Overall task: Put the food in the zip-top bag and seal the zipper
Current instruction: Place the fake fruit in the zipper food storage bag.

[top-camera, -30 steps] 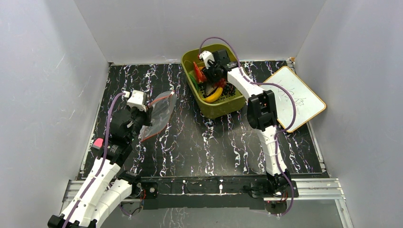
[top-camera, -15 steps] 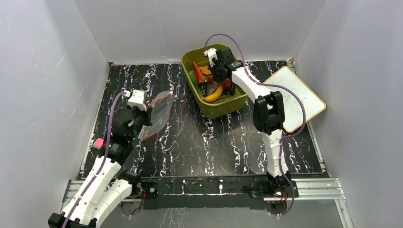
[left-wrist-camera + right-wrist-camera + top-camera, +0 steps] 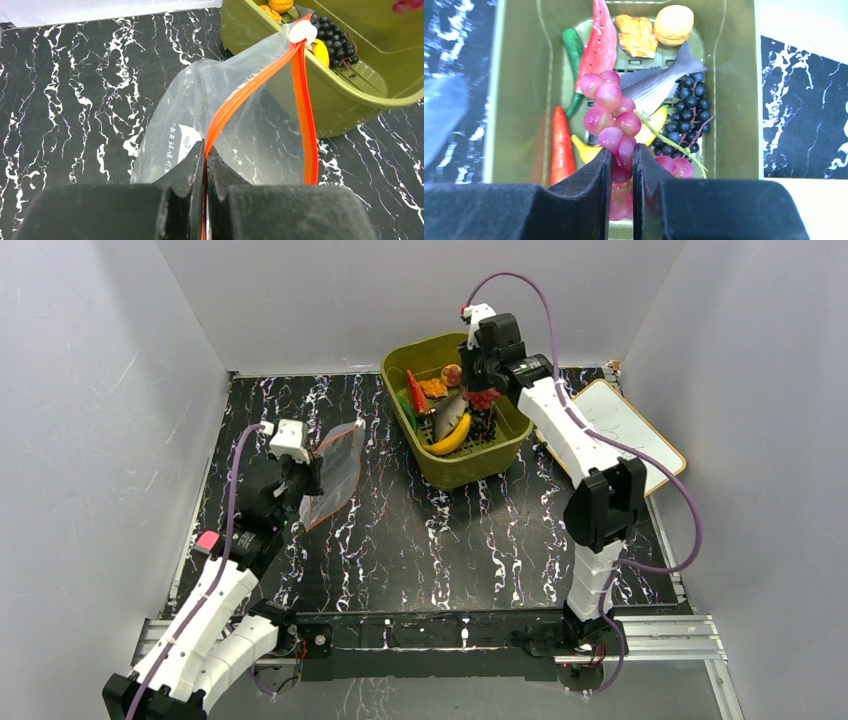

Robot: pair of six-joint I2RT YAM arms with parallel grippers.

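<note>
My left gripper (image 3: 312,476) (image 3: 205,150) is shut on the red-orange zipper (image 3: 260,82) of the clear zip-top bag (image 3: 338,472) (image 3: 250,130) and holds its mouth up, left of the basket. My right gripper (image 3: 482,398) (image 3: 622,152) is shut on the purple-red grape bunch (image 3: 610,111) (image 3: 483,397) and holds it above the olive-green basket (image 3: 460,468) (image 3: 734,90). In the basket lie a yellow banana (image 3: 451,438), a watermelon slice (image 3: 598,47), a red chili (image 3: 560,144), an orange (image 3: 673,24), a green pepper (image 3: 573,52), a grey fish (image 3: 659,84) and dark grapes (image 3: 691,112).
A white board (image 3: 625,445) lies at the right edge of the black marbled table (image 3: 420,530). Grey walls close in the back and both sides. A metal rail (image 3: 450,630) runs along the near edge.
My right gripper has risen out of the basket with the grape bunch in it, moving up and to the right. The left gripper has kept the bag in much the same place.
</note>
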